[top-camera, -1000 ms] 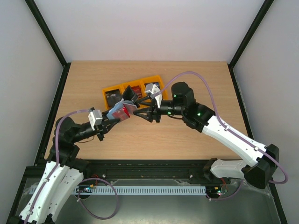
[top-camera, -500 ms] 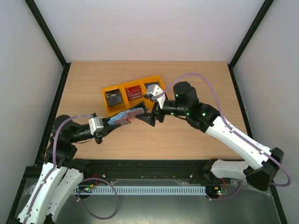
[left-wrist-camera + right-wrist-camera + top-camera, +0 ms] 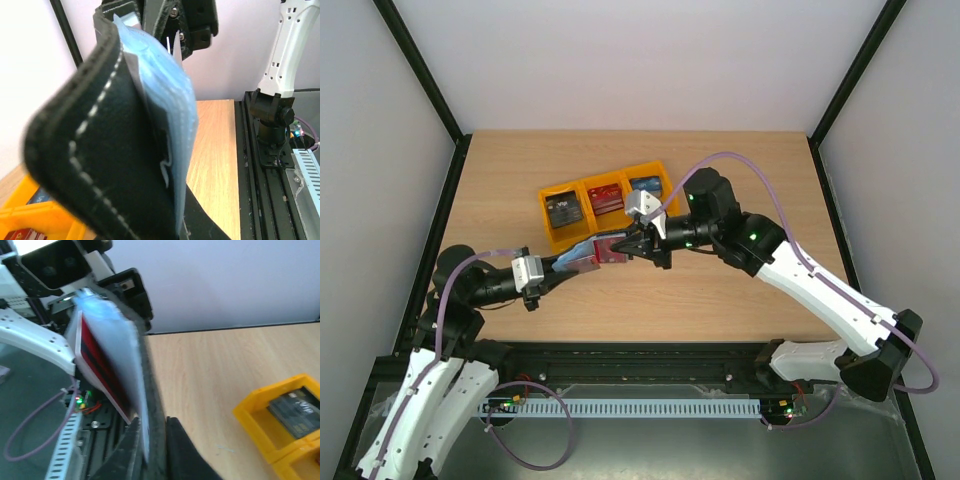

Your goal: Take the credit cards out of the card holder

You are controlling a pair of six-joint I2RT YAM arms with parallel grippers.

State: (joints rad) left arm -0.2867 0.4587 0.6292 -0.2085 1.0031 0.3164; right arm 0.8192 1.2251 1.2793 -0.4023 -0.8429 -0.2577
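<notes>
Between left pincer (image 3: 569,263) and right pincer (image 3: 633,248), card holder (image 3: 592,251), held aloft

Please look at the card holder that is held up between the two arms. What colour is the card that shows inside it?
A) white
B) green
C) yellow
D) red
D: in the right wrist view a red card sits behind the blue-grey pocket of the card holder, and the top view shows the same red in the holder.
</notes>
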